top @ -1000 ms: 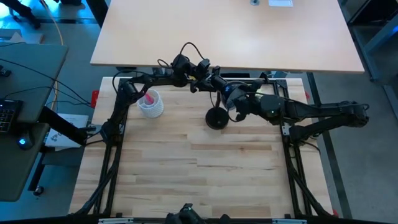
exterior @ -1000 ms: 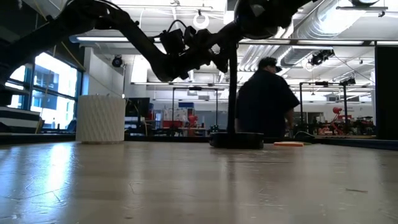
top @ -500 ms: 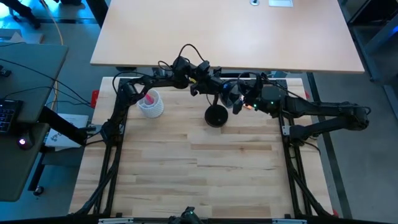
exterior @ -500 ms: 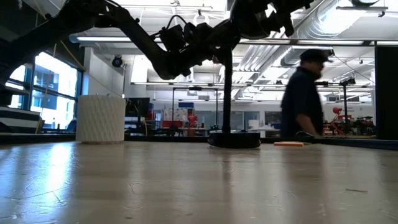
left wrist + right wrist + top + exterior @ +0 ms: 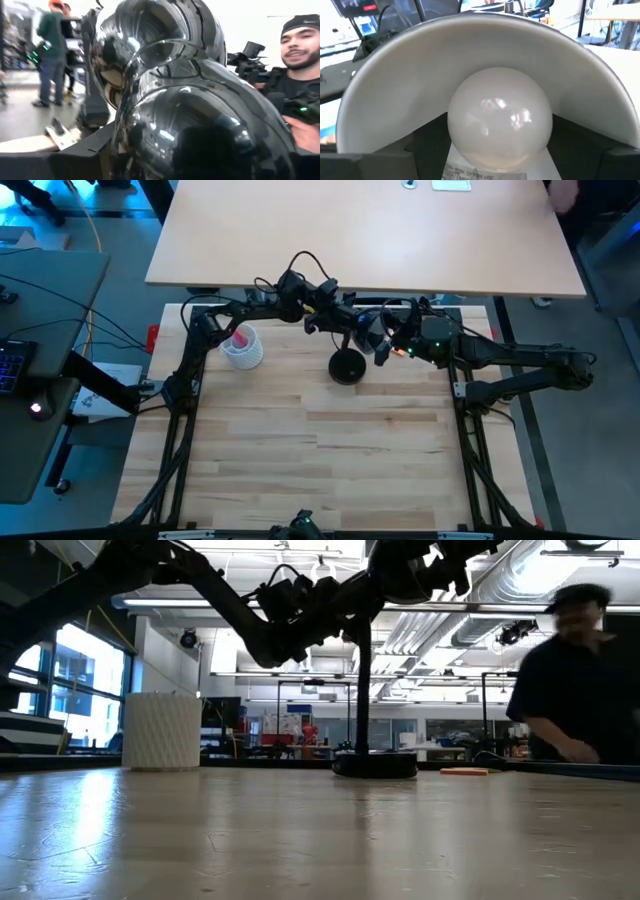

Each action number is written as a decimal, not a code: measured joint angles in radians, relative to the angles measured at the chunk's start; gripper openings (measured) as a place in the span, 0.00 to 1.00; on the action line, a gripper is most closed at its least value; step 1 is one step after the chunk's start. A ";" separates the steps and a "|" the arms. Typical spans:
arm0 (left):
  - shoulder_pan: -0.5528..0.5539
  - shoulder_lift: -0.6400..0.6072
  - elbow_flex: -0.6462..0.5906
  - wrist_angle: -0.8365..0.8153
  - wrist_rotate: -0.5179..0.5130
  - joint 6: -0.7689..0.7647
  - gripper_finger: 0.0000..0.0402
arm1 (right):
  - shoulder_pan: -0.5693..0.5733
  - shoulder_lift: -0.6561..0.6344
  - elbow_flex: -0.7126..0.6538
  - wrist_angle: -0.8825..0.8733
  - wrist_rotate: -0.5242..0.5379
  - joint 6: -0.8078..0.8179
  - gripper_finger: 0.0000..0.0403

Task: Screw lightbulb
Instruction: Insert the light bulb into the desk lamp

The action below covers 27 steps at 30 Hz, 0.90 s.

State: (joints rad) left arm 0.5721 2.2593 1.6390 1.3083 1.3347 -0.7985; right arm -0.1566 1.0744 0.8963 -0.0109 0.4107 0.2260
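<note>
Lightbulb (image 5: pixel 500 117) sits inside white lamp shade (image 5: pixel 395 95): light, smooth, fragile glass; grip gently around widest part. Right gripper (image 5: pixel 385 345) facing it, left gripper (image 5: pixel 318 313) at lamp head; right part open, finger state of left unclear.

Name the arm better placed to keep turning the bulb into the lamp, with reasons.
Right. Its wrist camera looks straight at the round white frosted lightbulb sitting inside the lamp's white-lined shade, so it is lined up on it. The left arm's view is filled by the glossy black lamp head, suggesting a bracing role.
</note>
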 joint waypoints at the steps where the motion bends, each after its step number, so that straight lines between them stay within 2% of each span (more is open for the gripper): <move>1: 0.005 -0.001 0.000 0.000 0.017 -0.020 0.65 | 0.000 0.000 0.000 -0.002 0.000 -0.008 0.71; 5: 0.038 -0.005 -0.009 0.006 0.079 -0.084 0.64 | -0.001 0.000 0.000 -0.010 0.012 -0.028 0.66; 11: 0.071 -0.004 -0.023 0.029 0.058 -0.136 0.64 | -0.001 0.000 0.000 -0.015 0.015 -0.093 0.64; 18: 0.034 -0.003 -0.023 0.054 0.058 -0.135 0.64 | 0.018 0.000 0.000 -0.015 0.015 -0.261 0.64; 20: 0.018 -0.004 -0.023 0.054 0.085 -0.123 0.64 | 0.045 0.000 0.000 -0.015 0.049 -0.322 0.64; 24: 0.008 -0.003 -0.023 0.034 0.121 -0.083 0.64 | 0.124 -0.001 0.000 -0.015 0.184 -0.432 0.64; 27: 0.009 -0.001 -0.012 -0.001 0.137 -0.063 0.64 | 0.183 -0.001 0.000 -0.015 0.231 -0.466 0.64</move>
State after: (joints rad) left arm 0.5808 2.2581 1.6274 1.3073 1.4720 -0.8617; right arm 0.0267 1.0733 0.8963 -0.0261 0.6417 -0.2401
